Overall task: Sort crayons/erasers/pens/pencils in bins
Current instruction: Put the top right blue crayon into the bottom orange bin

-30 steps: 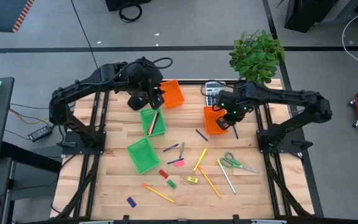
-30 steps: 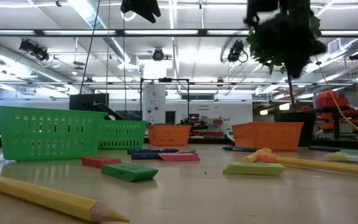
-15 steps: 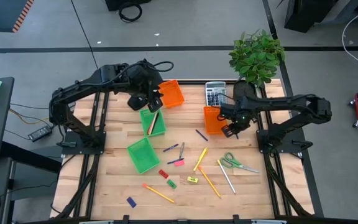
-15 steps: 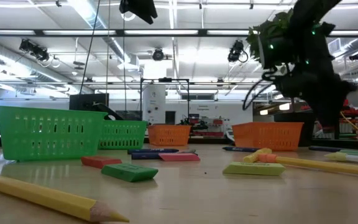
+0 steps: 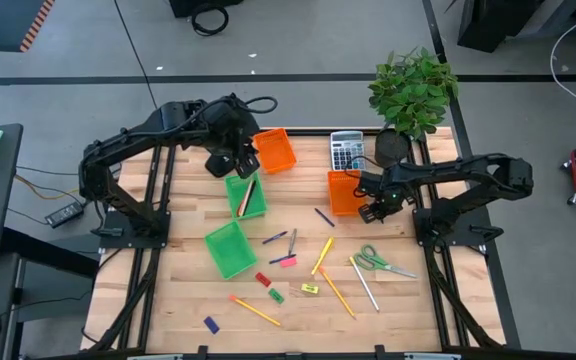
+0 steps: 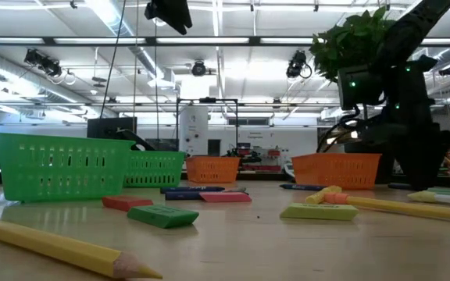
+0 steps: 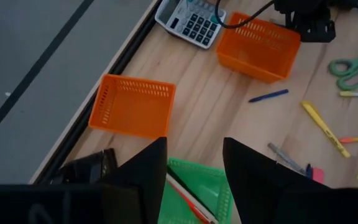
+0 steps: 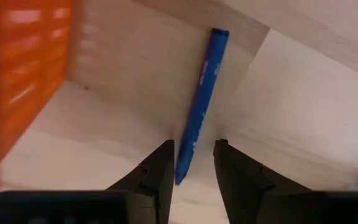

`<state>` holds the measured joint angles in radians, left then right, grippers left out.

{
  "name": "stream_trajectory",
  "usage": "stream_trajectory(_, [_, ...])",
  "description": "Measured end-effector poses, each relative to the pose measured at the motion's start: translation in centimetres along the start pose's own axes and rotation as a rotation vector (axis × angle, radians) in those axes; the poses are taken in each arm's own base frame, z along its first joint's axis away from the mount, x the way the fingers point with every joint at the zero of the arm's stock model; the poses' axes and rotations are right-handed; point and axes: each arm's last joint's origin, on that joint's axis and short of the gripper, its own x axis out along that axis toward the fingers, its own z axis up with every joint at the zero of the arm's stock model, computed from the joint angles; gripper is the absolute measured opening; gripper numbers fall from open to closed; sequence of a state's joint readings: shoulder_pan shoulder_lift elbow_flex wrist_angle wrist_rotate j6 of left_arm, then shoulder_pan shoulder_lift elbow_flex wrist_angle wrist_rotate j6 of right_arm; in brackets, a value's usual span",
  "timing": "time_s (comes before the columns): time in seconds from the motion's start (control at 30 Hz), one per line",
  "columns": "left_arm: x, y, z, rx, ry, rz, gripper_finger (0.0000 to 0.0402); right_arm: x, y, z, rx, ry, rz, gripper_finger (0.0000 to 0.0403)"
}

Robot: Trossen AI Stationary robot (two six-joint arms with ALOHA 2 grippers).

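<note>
right gripper: my right gripper [image 8: 191,168] hangs low over the wood, just beside the orange bin [image 5: 344,192], fingers apart and empty.
blue pen: a slim, straight blue pen [image 8: 199,102] lies flat on the table [image 5: 408,300]; its near end sits between my right fingertips, not clasped.
left gripper: my left gripper [image 7: 194,171] hovers above a green bin [image 7: 194,193] holding a red stick, fingers spread and empty.
</note>
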<state>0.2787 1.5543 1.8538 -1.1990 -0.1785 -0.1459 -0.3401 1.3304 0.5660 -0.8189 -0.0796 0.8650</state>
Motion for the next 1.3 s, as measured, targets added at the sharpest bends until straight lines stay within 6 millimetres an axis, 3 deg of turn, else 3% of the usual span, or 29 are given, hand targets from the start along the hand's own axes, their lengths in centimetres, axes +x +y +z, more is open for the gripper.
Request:
stream_trajectory(0.4, [0.0,0.0,0.1,-0.001,-0.01,-0.001,0.0162,0.7,-0.4,-0.2,0.046,-0.031,-0.013,0.0115])
stream_trajectory(0.77, [0.0,0.0,0.0,0.0,-0.002,0.0,0.0162,0.9,-0.1,-0.3,0.06,-0.059,-0.005,0.0038])
stream_trajectory(1.3, [0.0,0.0,-0.3,0.008,0.034,0.005,0.0162,0.4,0.5,-1.3,0.072,-0.126,-0.014,0.0036])
